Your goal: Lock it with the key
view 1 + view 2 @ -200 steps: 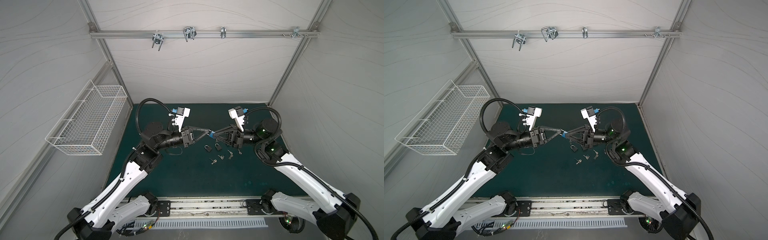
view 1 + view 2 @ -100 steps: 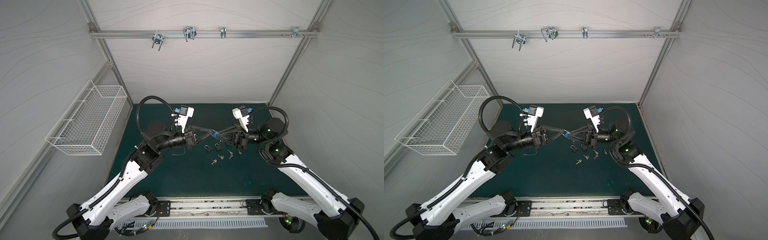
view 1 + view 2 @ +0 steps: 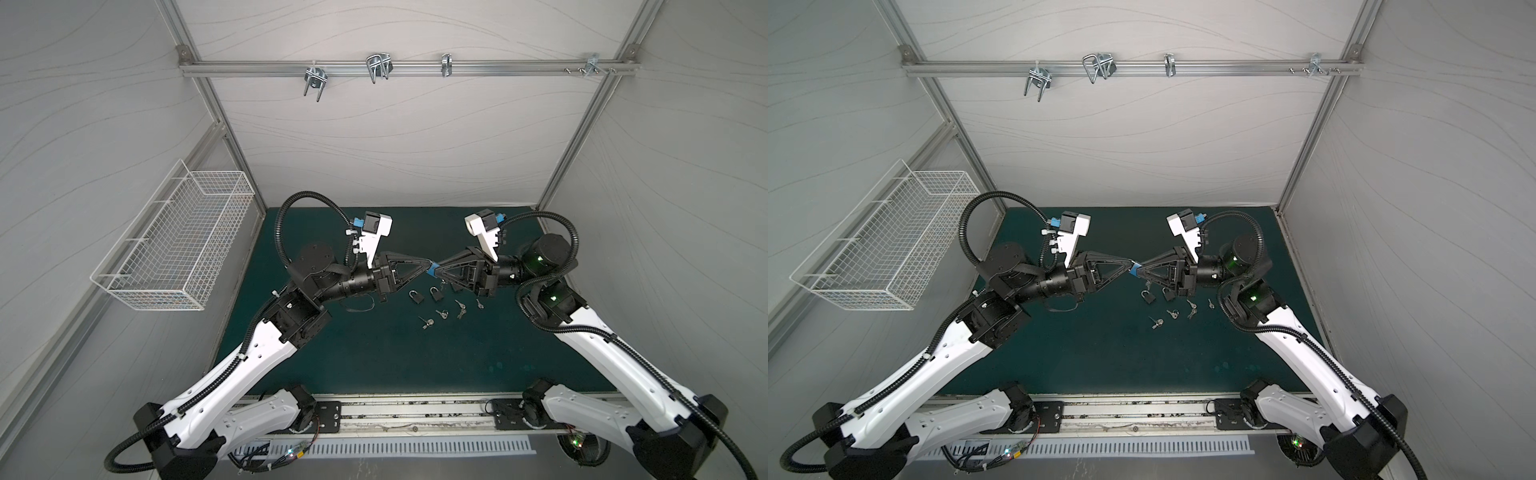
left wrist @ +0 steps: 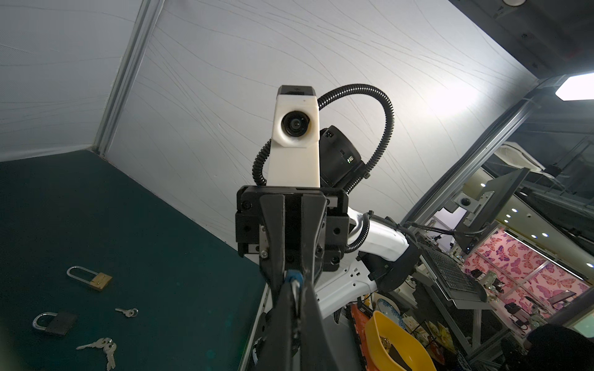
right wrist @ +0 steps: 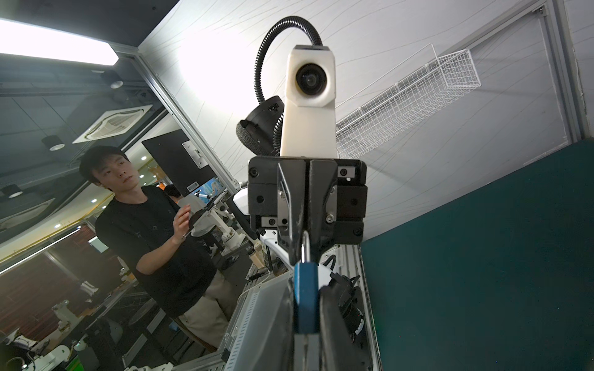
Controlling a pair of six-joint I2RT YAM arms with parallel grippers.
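Keys point(image 3: 443, 313) lie before padlocks point(image 3: 416, 296) on the mat point(image 3: 374, 353).

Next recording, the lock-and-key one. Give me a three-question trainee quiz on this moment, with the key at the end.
1. True or false: the blue padlock lies on the green mat.
2. Which gripper clamps its body? A the left one; B the right one; C neither.
3. Fill in: the long-shackled padlock on the mat has a ___ body.
Key: 1 false, it is held in the air. 2 B, the right gripper. 3 brass.
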